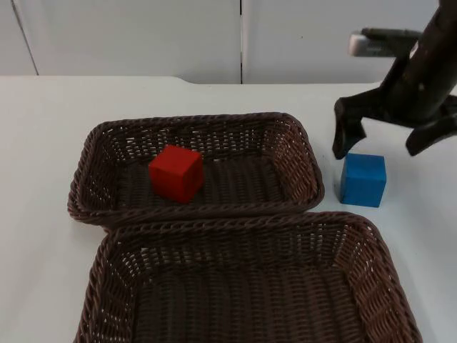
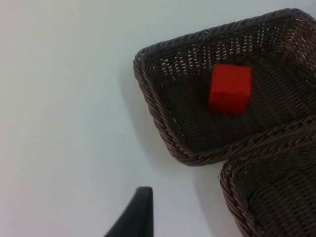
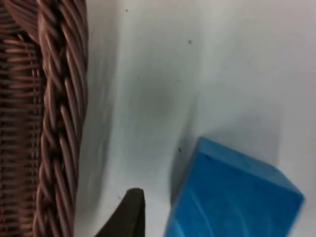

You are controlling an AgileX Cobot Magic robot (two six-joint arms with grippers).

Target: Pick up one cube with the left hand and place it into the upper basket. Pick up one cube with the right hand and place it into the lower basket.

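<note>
**Right gripper over the blue cube, close to the basket wall**

The right gripper [image 1: 384, 148] hangs just behind and above the blue cube [image 1: 363, 180], its 2 fingers spread wide enough to straddle it. The cube sits on the white table [image 1: 43, 143], just beside the right end of the upper basket [image 1: 300, 136] and near the far right corner of the lower basket [image 1: 371, 236], which is still empty. The red cube [image 1: 176, 173] already lies inside the upper basket. In the right wrist view the blue cube [image 3: 232, 197] lies skewed to the fingertip [image 3: 129, 212], with the basket's braided rim [image 3: 64, 113] close by.

The main risk is that skew: if the fingers close on corners instead of flat faces, the cube may twist or pop out. A descent off-centre could also land 1 finger on top of it, or push it against the wicker.

The left gripper waits above the table by the upper basket's left end; its jaw state cannot be told.
</note>
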